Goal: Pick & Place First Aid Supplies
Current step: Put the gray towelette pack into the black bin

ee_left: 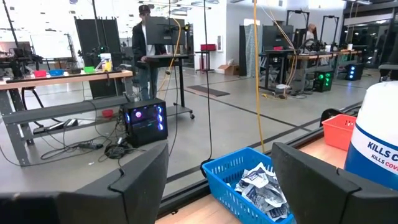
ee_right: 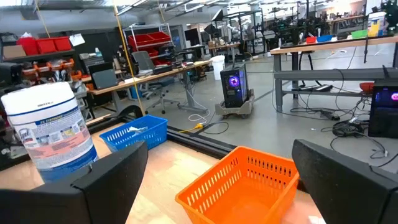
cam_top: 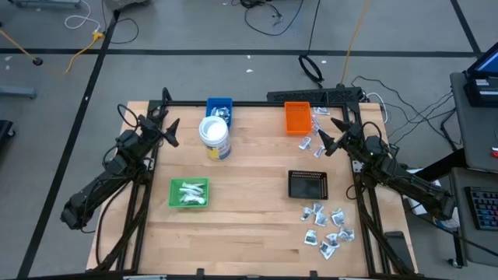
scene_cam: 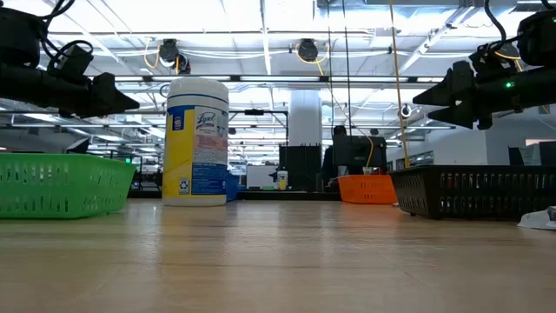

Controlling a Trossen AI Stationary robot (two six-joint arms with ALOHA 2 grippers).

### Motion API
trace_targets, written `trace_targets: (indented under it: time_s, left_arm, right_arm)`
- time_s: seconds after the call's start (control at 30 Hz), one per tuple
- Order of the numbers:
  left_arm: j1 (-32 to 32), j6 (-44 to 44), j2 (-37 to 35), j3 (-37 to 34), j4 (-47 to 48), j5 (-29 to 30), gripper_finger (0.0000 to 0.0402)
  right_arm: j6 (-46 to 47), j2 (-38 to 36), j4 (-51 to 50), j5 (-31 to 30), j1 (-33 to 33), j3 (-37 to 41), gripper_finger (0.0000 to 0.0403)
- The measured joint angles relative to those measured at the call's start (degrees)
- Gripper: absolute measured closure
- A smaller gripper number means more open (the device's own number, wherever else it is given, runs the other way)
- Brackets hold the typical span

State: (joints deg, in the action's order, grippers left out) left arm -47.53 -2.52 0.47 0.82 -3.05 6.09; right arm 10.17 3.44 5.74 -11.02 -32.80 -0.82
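Observation:
The first aid supplies are small white and silvery packets. Several lie loose on the table's near right, some beside the orange tray, some in the blue tray, and white pieces in the green tray. My left gripper hovers open above the table's left side, level, pointing toward the blue tray. My right gripper hovers open above the right side, pointing toward the orange tray. Neither has anything between its fingers.
A white cylindrical tub with a blue label stands upright between the blue and green trays. A black tray sits right of centre. The middle of the wooden table is bare. A person stands at a desk beyond the table.

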Motion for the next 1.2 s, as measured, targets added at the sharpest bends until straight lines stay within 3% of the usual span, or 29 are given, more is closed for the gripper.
trace_targets:
  time_s: [0.27,0.5,1.0,1.2]
  left_arm:
    - [0.00,0.00,0.00,0.00,-0.04,0.00,0.0127]
    - [0.01,0.00,0.02,0.02,-0.09,-0.01,0.0116]
    - [0.02,-0.01,0.02,0.02,-0.11,-0.02,0.0124]
    - [0.02,0.00,0.02,0.02,-0.11,-0.02,0.0126]
  right_arm:
    - [2.84,0.29,-0.94,2.22,0.02,-1.31,0.0009]
    - [4.35,7.93,-12.95,2.11,0.00,-12.08,0.0009]
    - [30.90,33.39,-52.48,2.35,0.96,-39.48,0.0009]
    - [42.10,41.13,-58.45,6.82,5.86,-46.00,0.0009]
